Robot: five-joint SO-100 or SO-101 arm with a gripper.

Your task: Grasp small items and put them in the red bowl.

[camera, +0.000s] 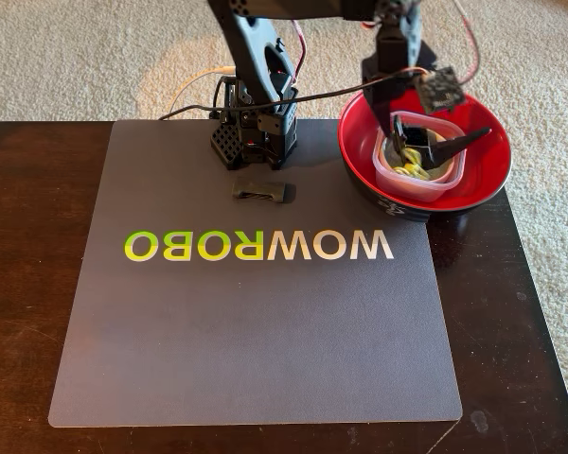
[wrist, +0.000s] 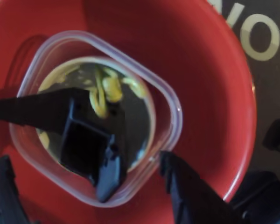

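a grey mat (camera: 256,312) is covering most of the dark wooden table (camera: 19,284) nearest the fixed camera, with the word wowrobo (camera: 258,245) printed across it, green fading to white. past the lettering a dark grey ribbed block (camera: 260,191) is lying alone on the mat, just in front of the arm's base (camera: 254,132) and well apart from everything else.

to the right in the fixed view, the red bowl (camera: 488,175) is sitting half on the mat's far corner and half on the table. inside it a clear square plastic tub (camera: 452,173) is resting, and in the tub a black angular bracket (camera: 459,144) is leaning with one end poking over the rim, above a yellow-and-black clip (camera: 415,170).

the gripper (wrist: 86,184) is hanging over the bowl; in the wrist view its two dark fingers (wrist: 186,186) are standing apart at the lower edge, holding nothing, with the tub (wrist: 170,100), bracket (wrist: 84,140) and clip (wrist: 107,91) showing between them against the red bowl (wrist: 210,70).

beyond the table, pale carpet (camera: 76,57) is stretching away.
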